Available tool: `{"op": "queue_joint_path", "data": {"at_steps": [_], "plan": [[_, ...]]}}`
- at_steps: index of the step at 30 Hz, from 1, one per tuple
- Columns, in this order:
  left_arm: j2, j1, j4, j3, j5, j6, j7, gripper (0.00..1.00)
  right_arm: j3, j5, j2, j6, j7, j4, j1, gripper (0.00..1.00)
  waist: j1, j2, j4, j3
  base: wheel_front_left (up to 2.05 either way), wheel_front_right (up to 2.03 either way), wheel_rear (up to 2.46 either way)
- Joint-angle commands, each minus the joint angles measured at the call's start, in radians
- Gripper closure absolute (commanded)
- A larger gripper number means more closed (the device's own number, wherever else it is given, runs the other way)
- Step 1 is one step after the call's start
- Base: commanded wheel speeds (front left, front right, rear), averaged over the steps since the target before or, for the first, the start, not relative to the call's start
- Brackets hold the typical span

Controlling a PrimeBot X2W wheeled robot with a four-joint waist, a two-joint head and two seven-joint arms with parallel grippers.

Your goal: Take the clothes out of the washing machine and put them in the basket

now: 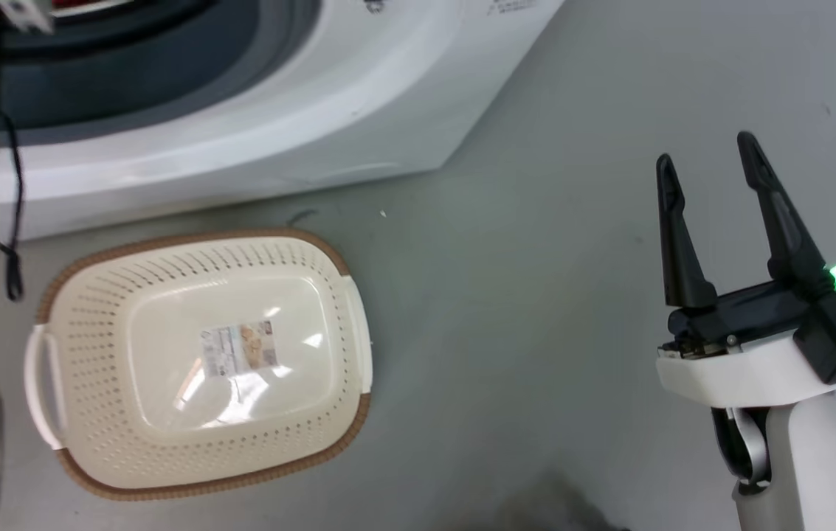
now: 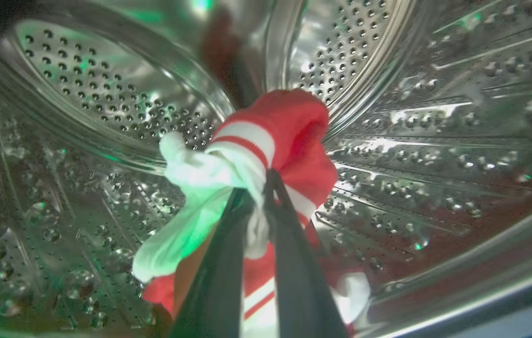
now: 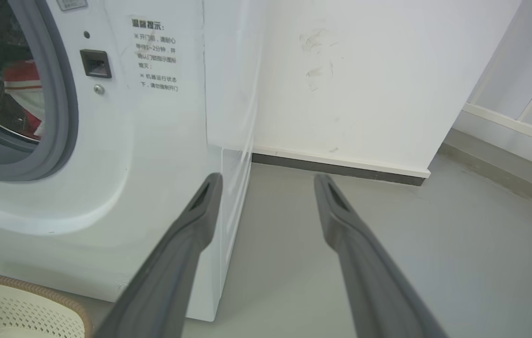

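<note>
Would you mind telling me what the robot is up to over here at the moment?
The left gripper is reaching inside the drum of the washing machine, shut on the red and white clothes. The right gripper is open and holds nothing, poised above the floor beside the machine. The basket sits on the floor in front of the machine, with no clothes in it yet.

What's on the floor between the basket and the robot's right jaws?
Nothing. In the head view, bare grey floor stretches from the basket to the open right jaws.
</note>
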Motion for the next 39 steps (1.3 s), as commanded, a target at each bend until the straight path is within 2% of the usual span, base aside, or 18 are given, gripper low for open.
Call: {"op": "queue_joint_path", "data": {"at_steps": [1,9,13,20,27,28,33,36,39], "plan": [[-0.026,0.093,-0.019,-0.018,-0.011,-0.006,-0.038,1.00,-0.008,-0.018,0.001,-0.001,-0.002,0.012,0.033,0.00,0.0001,0.0000,0.058,-0.115,0.00,0.00,0.00],[-0.074,0.310,-0.172,-0.026,-0.049,-0.009,-0.061,1.00,-0.032,-0.038,0.001,-0.001,-0.002,0.032,0.083,0.00,0.0001,0.0000,0.113,-0.241,0.00,0.00,0.00],[-0.079,0.445,-0.326,-0.005,-0.059,0.002,-0.062,1.00,-0.037,-0.043,0.001,-0.001,-0.002,0.041,0.107,0.00,0.0001,0.0000,0.134,-0.296,0.00,0.00,0.00],[-0.090,0.709,-0.627,0.006,-0.080,0.048,-0.057,1.00,-0.054,-0.050,0.001,-0.001,-0.002,0.056,0.156,0.00,0.0001,0.0000,0.175,-0.388,0.00,0.00,0.00],[-0.067,0.947,-0.955,0.015,-0.099,0.114,0.016,1.00,-0.060,-0.046,0.001,-0.001,-0.002,0.065,0.192,0.00,0.0001,0.0000,0.216,-0.460,0.00,0.00,0.00],[-0.067,0.947,-0.955,0.015,-0.099,0.114,0.016,1.00,-0.060,-0.046,0.001,-0.001,-0.002,0.065,0.192,0.00,0.0001,0.0000,0.216,-0.460,0.00,0.00,0.00],[-0.051,1.083,-1.152,-0.005,-0.092,0.155,0.097,1.00,-0.070,-0.046,0.001,-0.001,-0.002,0.064,0.214,0.00,0.0001,0.0000,0.245,-0.487,0.00,0.00,0.00],[-0.049,1.146,-1.197,-0.029,-0.111,0.158,0.166,1.00,-0.067,-0.049,0.001,-0.001,-0.002,0.062,0.218,0.00,0.0001,0.0000,0.257,-0.486,0.00,0.00,0.00],[-0.042,1.187,-1.169,-0.060,-0.116,0.149,0.212,1.00,-0.061,-0.052,0.001,-0.001,-0.002,0.059,0.210,0.00,0.0001,0.0000,0.261,-0.475,0.00,0.00,0.00]]}}
